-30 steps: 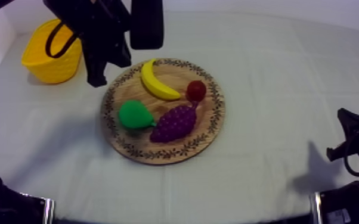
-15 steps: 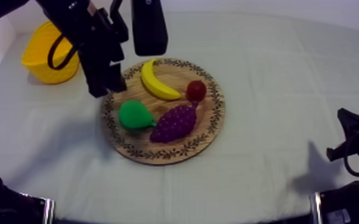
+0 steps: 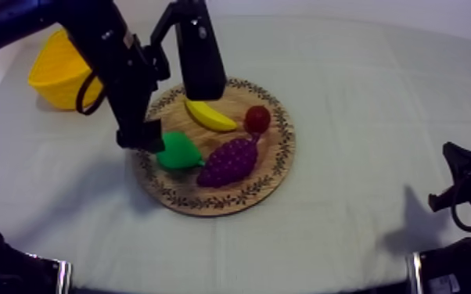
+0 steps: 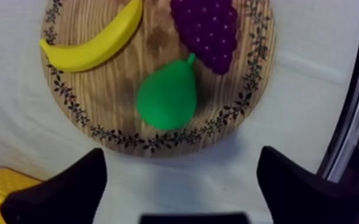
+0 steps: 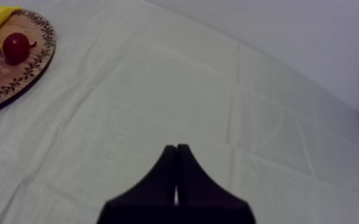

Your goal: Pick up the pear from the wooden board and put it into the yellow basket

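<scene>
- From above, our left fingers (image 3: 143,141) hang at the left rim of the board (image 3: 274,168), just beside the pear (image 3: 177,150). The pear lies on the board, touching the grapes (image 3: 229,162). The basket (image 3: 51,74) stands apart, at the far left.
- At our left wrist, the fingers stand wide apart and hold nothing, with the pear ahead between them.
- At our right wrist, our right fingers (image 5: 169,179) lie pressed together, empty, over the counter (image 5: 217,89).

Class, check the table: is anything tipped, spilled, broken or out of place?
Nothing stands out. The pear, banana, grapes and small red fruit lie whole on the wooden board, the yellow basket stands upright, and the left gripper hovers open beside the pear.
</scene>
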Tool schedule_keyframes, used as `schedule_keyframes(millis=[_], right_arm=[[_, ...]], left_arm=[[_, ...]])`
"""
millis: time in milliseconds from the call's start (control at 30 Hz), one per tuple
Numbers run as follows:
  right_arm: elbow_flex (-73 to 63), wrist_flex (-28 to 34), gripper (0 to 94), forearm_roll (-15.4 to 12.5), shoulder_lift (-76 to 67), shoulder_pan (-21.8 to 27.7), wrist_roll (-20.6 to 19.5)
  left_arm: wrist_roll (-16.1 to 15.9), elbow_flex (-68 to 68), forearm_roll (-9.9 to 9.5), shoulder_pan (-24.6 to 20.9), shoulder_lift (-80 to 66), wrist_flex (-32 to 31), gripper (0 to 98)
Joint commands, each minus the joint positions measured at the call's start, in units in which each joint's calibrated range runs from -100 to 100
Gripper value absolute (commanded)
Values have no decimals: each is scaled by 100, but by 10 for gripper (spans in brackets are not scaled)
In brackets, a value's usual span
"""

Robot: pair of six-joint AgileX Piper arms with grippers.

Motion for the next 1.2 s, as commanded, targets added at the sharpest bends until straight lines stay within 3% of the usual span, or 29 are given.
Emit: schedule_keyframes(millis=[0, 467, 1033, 1167], right_arm=[[-2, 2, 4, 1, -3, -1, 1], [-2, 2, 4, 1, -3, -1, 1], [-2, 2, 4, 1, -3, -1, 1], [-2, 2, 4, 1, -3, -1, 1]], left_arm=[[-21, 122, 16, -8, 77, -166, 964], [-66, 489, 77, -72, 1467, -1225, 968], [-216, -61, 74, -285, 2720, -1458, 965], [-196, -133, 59, -299, 2887, -1469, 926]])
